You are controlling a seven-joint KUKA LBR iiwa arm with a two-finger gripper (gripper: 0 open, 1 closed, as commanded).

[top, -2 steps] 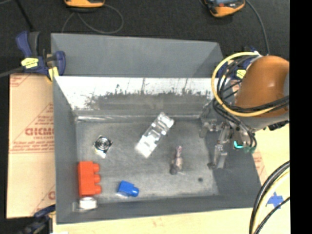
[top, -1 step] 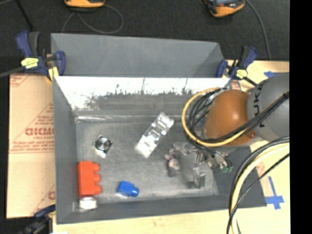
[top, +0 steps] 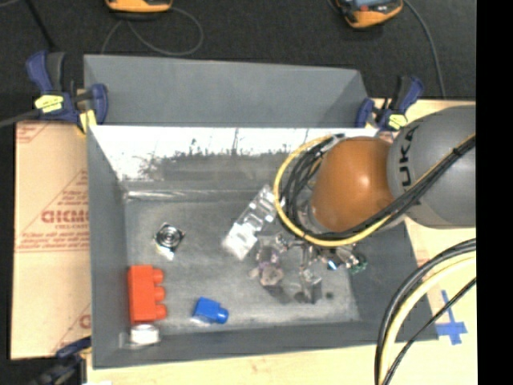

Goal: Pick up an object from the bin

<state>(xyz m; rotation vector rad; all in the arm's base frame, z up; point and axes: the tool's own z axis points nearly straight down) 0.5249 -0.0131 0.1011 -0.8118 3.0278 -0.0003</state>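
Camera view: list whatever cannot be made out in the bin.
- Bin's right part: hidden by the orange wrist cover and cables.
- Purplish pieces beside the gripper: too small and jumbled to identify.
- Clear crinkled packet: contents lost in glare.
- Whether the gripper holds anything: cannot tell; it merges with the clutter below.

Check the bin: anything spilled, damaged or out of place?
Nothing stands out: orange block, blue piece, round metal part and crinkled clear packet lie loose on the bin floor; the tool hangs over a purplish clump right of centre.

Grey arm lettered "UK", glossy orange cover, looped yellow and black cables.
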